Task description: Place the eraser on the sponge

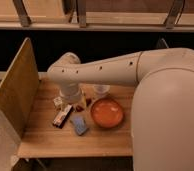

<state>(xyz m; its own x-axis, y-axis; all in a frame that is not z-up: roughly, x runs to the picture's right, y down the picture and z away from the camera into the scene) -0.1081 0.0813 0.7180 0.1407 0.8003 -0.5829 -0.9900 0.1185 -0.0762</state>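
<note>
The eraser (62, 115), a dark flat bar with white and red-orange stripes, lies on the wooden table (55, 140) at left of centre. The light-blue sponge (80, 125) rests just right of it and slightly nearer the front edge, apart from the eraser. My gripper (72, 102) hangs below the white arm's wrist, just behind and above the eraser and sponge, well above the table top. The wrist hides part of the area behind it.
A round orange plate (107, 113) sits right of the sponge. A small white cube (57, 102) lies behind the eraser, a reddish-brown thing (83, 105) by the gripper, a clear cup (101, 90) further back. A wooden side panel (15, 95) bounds the left.
</note>
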